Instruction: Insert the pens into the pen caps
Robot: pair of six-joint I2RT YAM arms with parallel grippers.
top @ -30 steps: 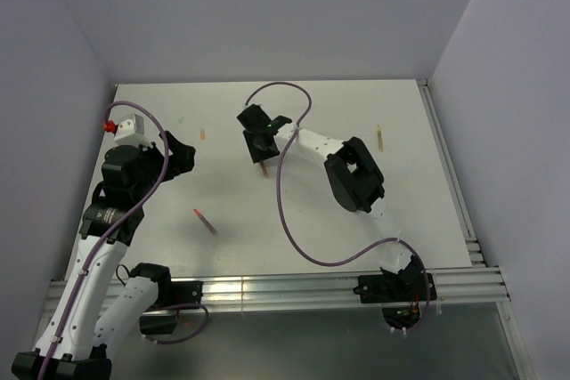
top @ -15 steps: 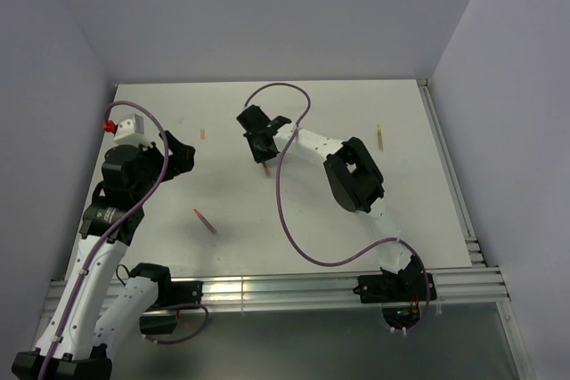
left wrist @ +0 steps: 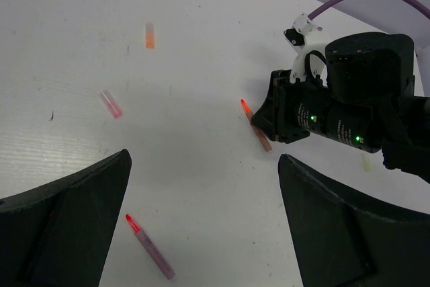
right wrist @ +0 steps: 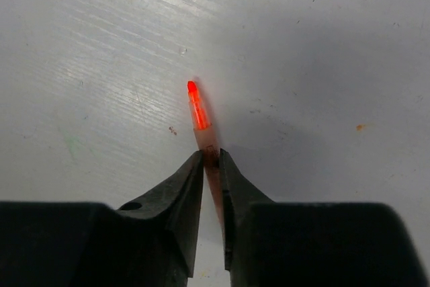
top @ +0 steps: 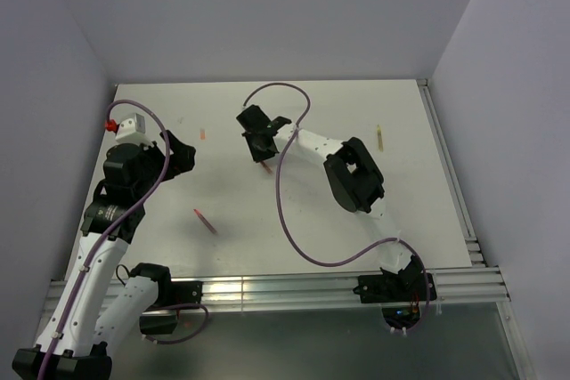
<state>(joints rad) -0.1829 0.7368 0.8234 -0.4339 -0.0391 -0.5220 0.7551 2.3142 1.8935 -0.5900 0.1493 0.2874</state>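
Red pen point(right wrist: 199, 115) pinched in right gripper point(right wrist: 211, 158), tip sticking out ahead of it; left gripper point(left wrist: 203, 162) spread wide.

Robotics lab enclosure: white table point(top: 410, 202) boxed by plain walls point(top: 267, 15).

The top view looks down from behind on the whole table point(top: 356, 113). The left wrist view faces across from near its left edge (well back); the right wrist view hangs close over the red pen point(right wrist: 200, 120), which both wrist views share.

Open table point(top: 240, 246) left of the purple cable point(top: 283, 211) holds a red pen point(top: 205, 220).
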